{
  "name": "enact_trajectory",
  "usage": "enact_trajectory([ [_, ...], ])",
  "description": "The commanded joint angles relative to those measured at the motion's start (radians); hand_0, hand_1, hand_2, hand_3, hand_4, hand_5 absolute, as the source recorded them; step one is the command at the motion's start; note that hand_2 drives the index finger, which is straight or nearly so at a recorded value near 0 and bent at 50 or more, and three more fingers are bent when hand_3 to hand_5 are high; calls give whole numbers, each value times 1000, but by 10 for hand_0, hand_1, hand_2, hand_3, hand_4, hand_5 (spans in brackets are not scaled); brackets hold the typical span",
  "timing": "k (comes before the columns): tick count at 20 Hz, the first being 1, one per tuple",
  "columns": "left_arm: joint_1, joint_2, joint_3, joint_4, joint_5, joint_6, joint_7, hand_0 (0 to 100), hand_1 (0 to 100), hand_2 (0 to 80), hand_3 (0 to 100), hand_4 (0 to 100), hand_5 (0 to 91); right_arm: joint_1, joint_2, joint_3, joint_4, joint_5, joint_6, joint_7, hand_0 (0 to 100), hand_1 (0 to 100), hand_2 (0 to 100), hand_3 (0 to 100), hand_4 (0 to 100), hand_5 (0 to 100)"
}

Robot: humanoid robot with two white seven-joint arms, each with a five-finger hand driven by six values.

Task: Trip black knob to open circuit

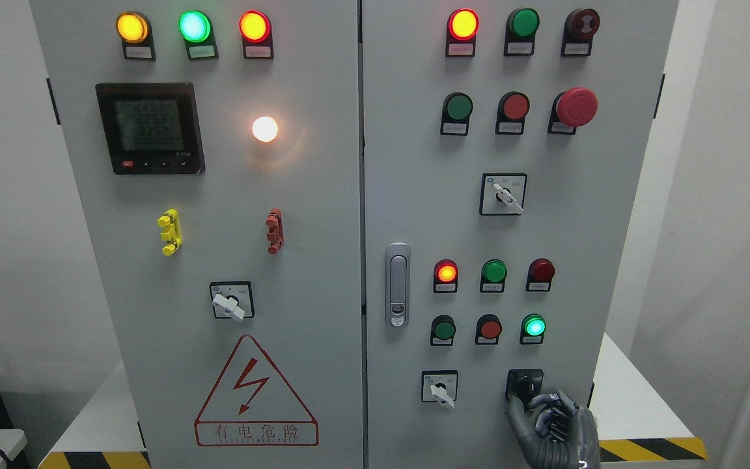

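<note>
A black knob (523, 384) sits on a black square plate at the lower right of the grey control cabinet's right door (544, 241). My right hand (547, 423) comes up from the bottom edge right of the middle. Its thumb reaches up to the knob's left side and its curled fingers (556, 407) lie against the knob's lower right, so the hand is closed on the knob. The lower part of the knob is hidden by the fingers. My left arm is out of view.
A white selector switch (441, 389) sits left of the knob. Lamps and push buttons (491, 329) sit above it. A door handle (398, 285) is at the door's left edge. The left door holds a meter (150, 127) and a danger sign (256, 393).
</note>
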Motion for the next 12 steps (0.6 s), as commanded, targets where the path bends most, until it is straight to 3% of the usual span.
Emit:
enact_trajectory([
  [1,-8,0,0,0,-32,1,0,120,389,0,0,0,0,1,0,29,-1,2,0,1,406,856,563,938,979,993],
  [12,-8,0,0,0,-32,1,0,120,389,0,0,0,0,1,0,25,-3,18,0,-1,398,859,554,932,973,993],
])
